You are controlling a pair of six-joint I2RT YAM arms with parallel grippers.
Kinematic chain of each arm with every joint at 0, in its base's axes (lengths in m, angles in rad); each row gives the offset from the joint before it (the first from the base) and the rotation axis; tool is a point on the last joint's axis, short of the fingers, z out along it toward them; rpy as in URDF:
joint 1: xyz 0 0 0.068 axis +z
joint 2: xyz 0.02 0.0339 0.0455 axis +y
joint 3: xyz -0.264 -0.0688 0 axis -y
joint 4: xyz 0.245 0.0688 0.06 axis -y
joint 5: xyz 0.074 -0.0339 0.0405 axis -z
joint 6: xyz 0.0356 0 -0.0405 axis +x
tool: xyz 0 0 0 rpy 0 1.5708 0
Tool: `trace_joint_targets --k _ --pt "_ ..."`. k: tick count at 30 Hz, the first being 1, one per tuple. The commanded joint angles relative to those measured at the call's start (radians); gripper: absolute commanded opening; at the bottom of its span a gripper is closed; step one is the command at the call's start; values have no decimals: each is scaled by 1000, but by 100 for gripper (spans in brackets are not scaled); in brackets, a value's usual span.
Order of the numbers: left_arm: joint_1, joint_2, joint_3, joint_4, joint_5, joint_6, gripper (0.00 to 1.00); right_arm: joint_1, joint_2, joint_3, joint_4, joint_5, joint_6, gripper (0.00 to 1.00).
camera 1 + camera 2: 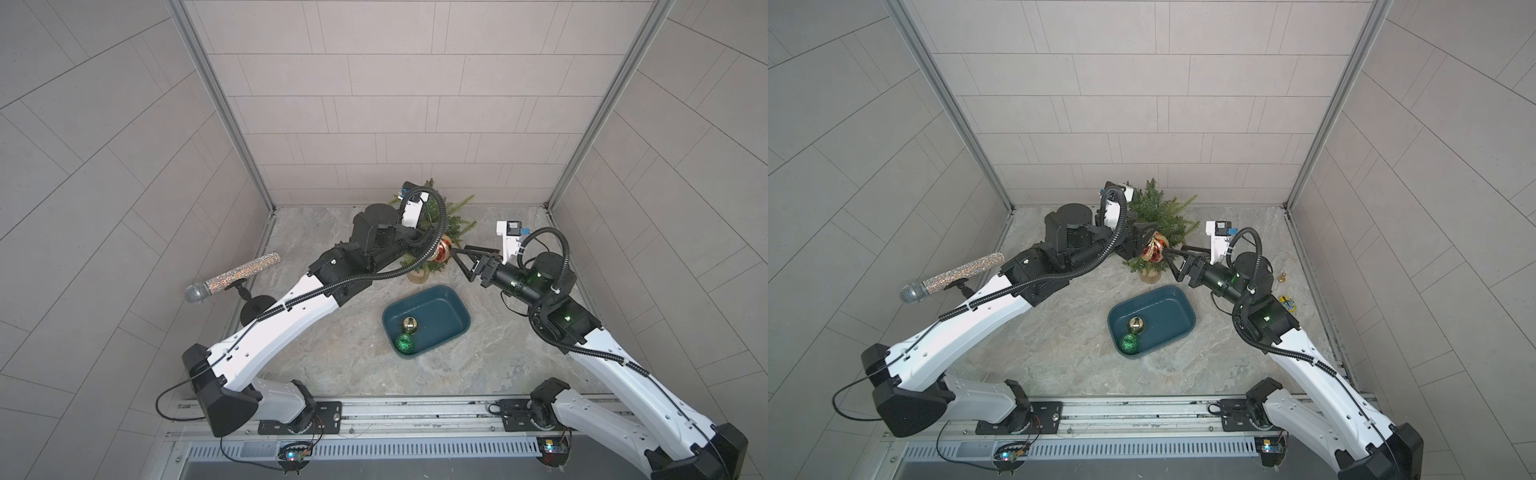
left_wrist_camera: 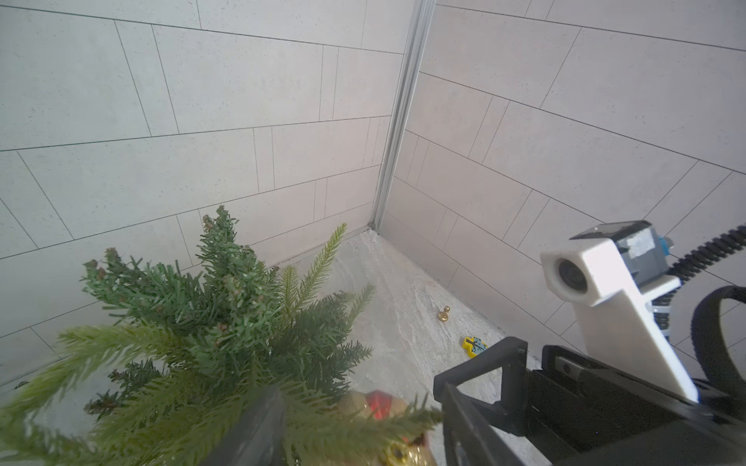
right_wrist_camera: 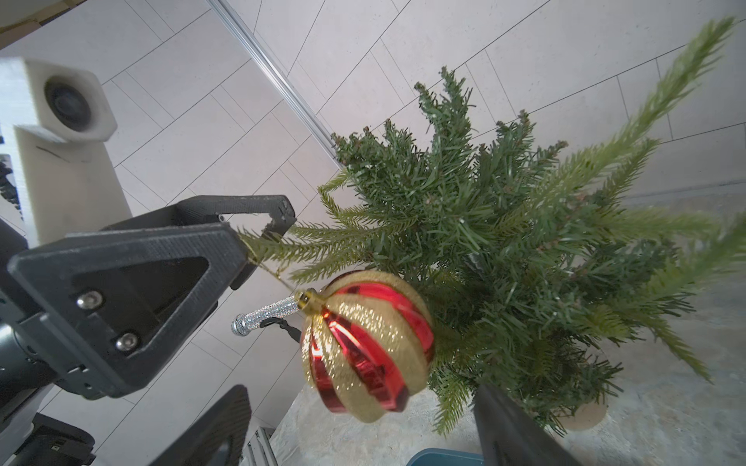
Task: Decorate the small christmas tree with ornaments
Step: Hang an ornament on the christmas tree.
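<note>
Glittery red-and-gold ribbed ball [image 3: 365,343] hangs from the bristly little tree [image 3: 504,226] — left gripper [image 3: 262,236] part-open round a branch tip [image 3: 311,242] (right gripper [image 1: 465,259] wide, empty).

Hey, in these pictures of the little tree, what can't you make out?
Left wrist view: red-and-gold ball blurred, cut by the picture edge.
Right wrist view: its string too thin to tell whether it hangs on the branch or the left hand.
In a top view: gold trinket too small to identify.
In a top view: yellow item half behind the right arm.
</note>
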Motion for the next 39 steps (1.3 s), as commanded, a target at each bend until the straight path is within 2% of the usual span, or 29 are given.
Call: trace_joint_targets --k 1,10,22,26,33,36,39 --pt "-2 -44 -19 21 21 -10 69 -4 -25 10 -31 14 -21 90" --pt "-3 -79 -48 20 38 -28 71 -10 -55 20 -104 26 -52 90" --pt "-1 -237 -188 1 44 -78 75 -9 -131 41 -391 87 -162 85" --pt "-1 -325 -284 -19 30 -102 76 -9 -148 35 -486 99 -193 82" --pt "-2 -505 -502 -68 -62 -177 76 6 -185 -14 -595 145 -218 80" --pt "-1 -539 -579 -125 -85 -219 76 21 -194 -48 -623 169 -223 79" --pt "-2 -541 -647 -147 -60 -266 76 28 -210 -87 -638 185 -222 79"
